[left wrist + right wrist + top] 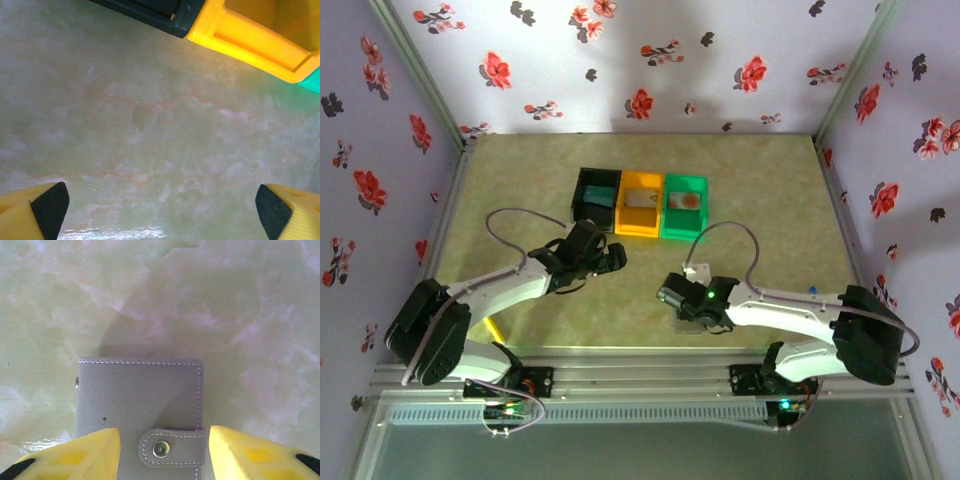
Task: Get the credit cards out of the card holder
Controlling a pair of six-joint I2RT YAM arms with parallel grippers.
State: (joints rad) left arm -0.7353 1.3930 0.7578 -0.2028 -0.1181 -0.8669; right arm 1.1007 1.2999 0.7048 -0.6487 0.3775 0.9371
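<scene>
The right claw (162,452) is closing above the closed grey card holder (140,405) low in the frame, snap tab fastened. Left claw (160,210) gapes over bare tabletop (150,125). Next, I'd say: unsnap it.

You are getting: overhead view looking down across the table (770,200) | left wrist hovering close beside the bins (250,35), shared with overhead | right wrist hanging close above the wallet (140,395).
</scene>
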